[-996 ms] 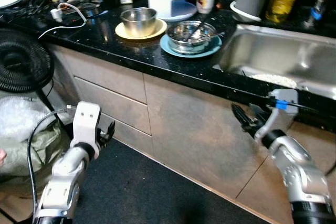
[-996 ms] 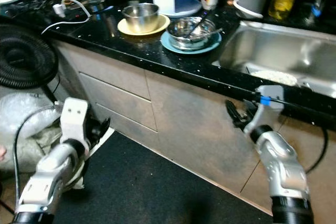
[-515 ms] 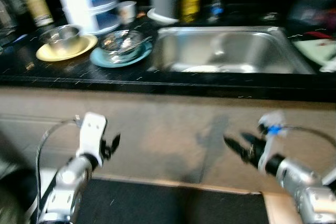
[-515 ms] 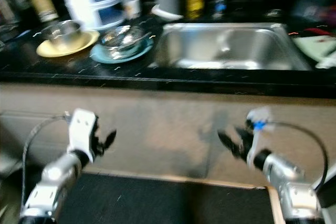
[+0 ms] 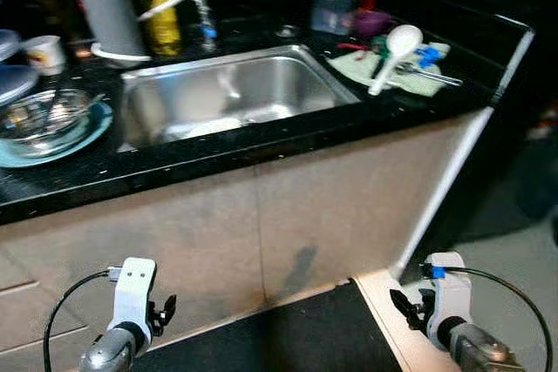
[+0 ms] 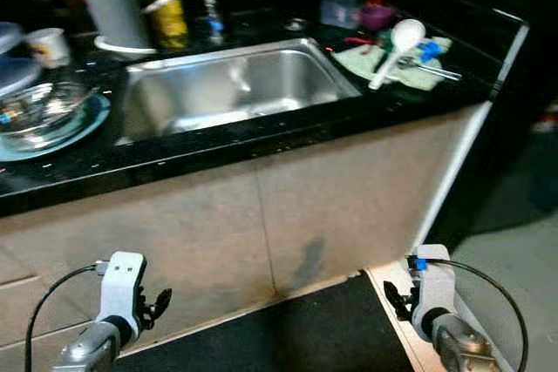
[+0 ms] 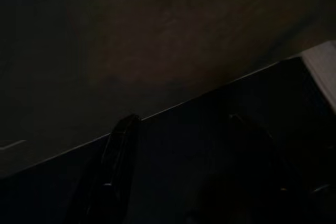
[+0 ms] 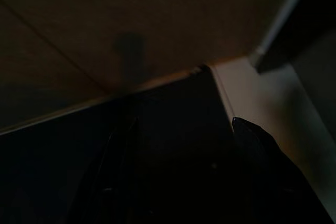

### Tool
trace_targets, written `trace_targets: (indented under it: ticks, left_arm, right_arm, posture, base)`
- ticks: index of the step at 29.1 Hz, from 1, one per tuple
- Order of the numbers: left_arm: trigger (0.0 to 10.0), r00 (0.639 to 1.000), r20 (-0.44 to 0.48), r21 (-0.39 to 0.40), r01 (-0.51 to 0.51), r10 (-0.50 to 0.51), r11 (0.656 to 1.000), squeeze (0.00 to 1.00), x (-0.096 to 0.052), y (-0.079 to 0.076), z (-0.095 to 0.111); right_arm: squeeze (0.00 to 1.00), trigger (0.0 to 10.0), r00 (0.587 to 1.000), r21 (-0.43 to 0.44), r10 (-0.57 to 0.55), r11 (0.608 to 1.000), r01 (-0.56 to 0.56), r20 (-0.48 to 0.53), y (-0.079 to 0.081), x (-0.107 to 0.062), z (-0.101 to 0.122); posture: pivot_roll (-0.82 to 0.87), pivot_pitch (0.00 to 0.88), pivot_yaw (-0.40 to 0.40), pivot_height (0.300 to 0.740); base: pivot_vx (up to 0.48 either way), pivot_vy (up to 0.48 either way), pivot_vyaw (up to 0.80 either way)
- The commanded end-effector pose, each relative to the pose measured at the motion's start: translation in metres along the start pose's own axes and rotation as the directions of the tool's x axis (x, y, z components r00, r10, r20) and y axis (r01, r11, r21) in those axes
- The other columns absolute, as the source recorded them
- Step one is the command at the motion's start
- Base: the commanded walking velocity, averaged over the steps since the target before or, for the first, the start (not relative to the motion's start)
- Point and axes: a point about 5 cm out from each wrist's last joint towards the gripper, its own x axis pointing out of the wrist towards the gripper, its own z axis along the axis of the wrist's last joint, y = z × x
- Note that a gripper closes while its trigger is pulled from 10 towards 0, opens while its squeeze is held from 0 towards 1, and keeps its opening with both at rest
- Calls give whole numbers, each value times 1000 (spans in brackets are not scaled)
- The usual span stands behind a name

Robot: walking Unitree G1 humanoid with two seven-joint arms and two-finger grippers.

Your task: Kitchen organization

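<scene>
My left gripper [image 5: 164,313] hangs low at lower left, fingers apart, holding nothing. My right gripper [image 5: 406,307] hangs at lower right, also spread and empty. Above, the sink [image 5: 228,98] sits mid-frame; a glass bowl [image 5: 42,114] on a blue plate [image 5: 87,131] at upper left; a white ladle [image 5: 392,51] upper right.

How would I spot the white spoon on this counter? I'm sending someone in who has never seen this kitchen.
Start at the steel sink set in the black counter. On the counter's far right lies a pale green cloth with utensils on it. The white spoon lies across that cloth, its round bowl toward the wall: it is the largest and the one white piece there.
</scene>
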Motion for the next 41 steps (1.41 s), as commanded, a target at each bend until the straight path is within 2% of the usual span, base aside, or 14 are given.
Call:
trace_targets:
  ticks: [1,3,7,9,12,26,33,41]
  left_arm:
    - [10000,1000,-22,-20,-9,8,1000,0,-2,2,-9]
    - [10000,1000,-16,-30,2,-3,1000,0,-1,1,-10]
    - [10000,1000,-6,-31,-1,0,1000,0,1,3,-8]
    - [10000,1000,-9,-27,3,-3,1000,0,3,4,-9]
    - [10000,1000,-10,-17,14,-14,1000,0,4,3,-9]
    - [10000,999,-6,-14,38,-38,999,0,5,7,-12]
    - [10000,1000,-2,16,28,-28,999,0,6,5,-13]
    - [10000,1000,16,13,-25,25,1000,0,5,8,-13]
  right_arm:
    - [0,10000,1000,-2,-17,1000,17,0,0,0,-6]
    - [0,10000,999,44,-42,998,41,10,-4,-3,-13]
    - [0,10000,999,17,-39,999,38,28,-3,-2,-10]
    - [0,10000,999,70,-23,997,20,42,-1,0,-11]
    - [0,10000,999,87,-31,996,27,42,-2,1,-12]
    - [0,10000,998,78,-28,997,23,59,2,4,-11]
    - [0,10000,996,78,-32,997,26,82,2,4,-9]
    - [0,10000,995,69,-33,997,27,94,1,4,-7]
  posture:
    - [-44,0,39,740]
    - [-44,0,39,740]
    - [-50,0,45,740]
    - [-49,0,51,740]
    - [-52,0,54,740]
    - [-57,0,67,740]
    - [-56,0,63,740]
    - [-64,0,56,740]
  base:
    - [0,0,-800]
    - [0,0,-800]
    - [0,0,-800]
    - [0,0,-800]
    - [0,0,-800]
    - [0,0,-800]
    - [0,0,-800]
    - [0,0,-105]
